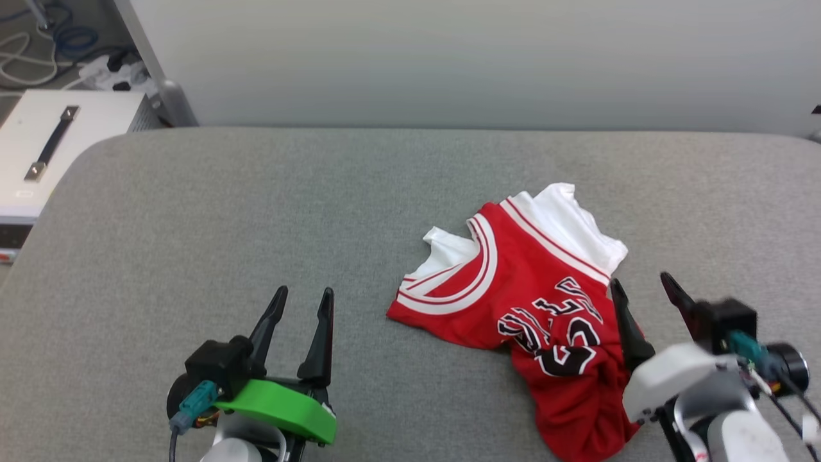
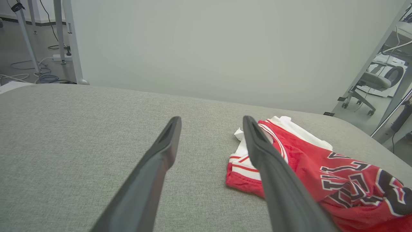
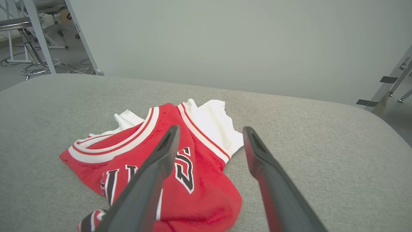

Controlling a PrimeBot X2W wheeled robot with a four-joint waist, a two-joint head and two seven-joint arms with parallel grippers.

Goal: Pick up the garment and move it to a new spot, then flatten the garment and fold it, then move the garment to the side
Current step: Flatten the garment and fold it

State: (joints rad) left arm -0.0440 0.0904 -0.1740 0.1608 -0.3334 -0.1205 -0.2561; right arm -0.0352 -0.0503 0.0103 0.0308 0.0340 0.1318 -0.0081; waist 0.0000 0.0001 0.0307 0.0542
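Head view is showing you the garment [image 1: 545, 301] lying crumpled, the left gripper [image 1: 305, 292] and right gripper [image 1: 641, 280] hanging with jaws apart, so you are probably beginning the pick-up, needing a firm pinch on the cloth.

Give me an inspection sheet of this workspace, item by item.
Surface: grey fabric tabletop, rounded corners.
Job's things: garment, a red jersey, crumpled and unfolded, lying on the right half.
Clutter: nothing seen.
Grippers: left gripper open, apart from the garment; right gripper open at the garment's right edge, holding nothing.
Cables: cables on the floor beyond the far-left corner.
Surroundings: pale wall behind; white case at left; office chair past the right end.
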